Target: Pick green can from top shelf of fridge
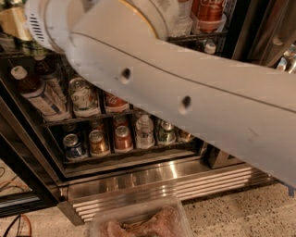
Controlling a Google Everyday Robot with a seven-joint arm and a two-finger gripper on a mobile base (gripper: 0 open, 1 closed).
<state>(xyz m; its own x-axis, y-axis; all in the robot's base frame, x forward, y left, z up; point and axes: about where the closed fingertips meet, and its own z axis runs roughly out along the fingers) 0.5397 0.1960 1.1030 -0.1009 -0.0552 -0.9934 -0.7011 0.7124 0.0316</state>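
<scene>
The fridge [162,180] fills the view, its door open and its ribbed steel base panel low in the frame. My white arm [194,102] crosses the picture from upper left to right and covers most of the shelves. Of the top shelf [196,38] only short pieces of wire front bar show, at far left and at upper right, the latter with a red can [210,11] and a clear bottle in plastic trays on it. The green can shows partly at upper left, and the arm covers the rest of that shelf. My gripper is partly in view, at the frame's top left corner.
Lower racks hold a brown bottle [39,95], a pale silver-topped can [83,95] and a row of short cans [122,139]. A clear plastic tub [138,222] sits on the speckled floor before the fridge. The black door frame [23,185] stands at left.
</scene>
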